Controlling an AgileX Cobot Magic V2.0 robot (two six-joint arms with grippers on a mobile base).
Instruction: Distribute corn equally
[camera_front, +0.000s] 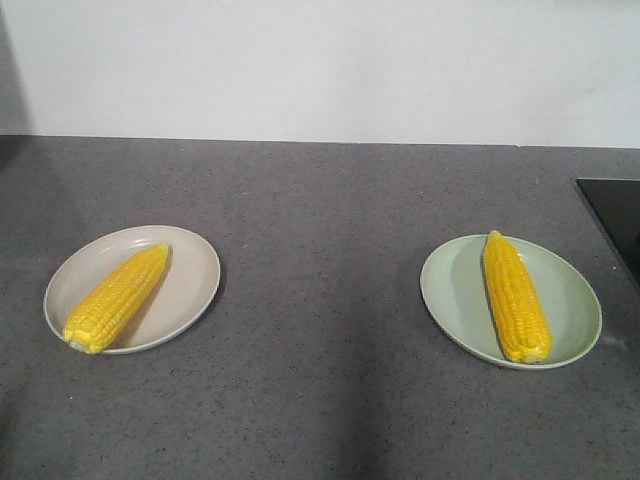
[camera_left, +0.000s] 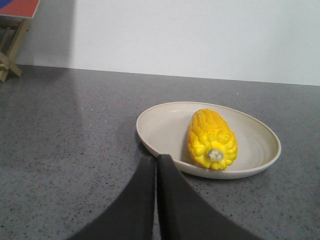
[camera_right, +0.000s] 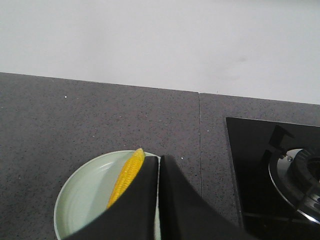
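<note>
though apart, corn (camera_front: 117, 297) tips rearward

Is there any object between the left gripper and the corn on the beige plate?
No, nothing visible is in the way. In the left wrist view, the left gripper, jaws together, sits just short of the beige plate. The corn lies on it, blunt end facing the camera. Only bare grey counter and the plate's near rim lie between them.
</note>
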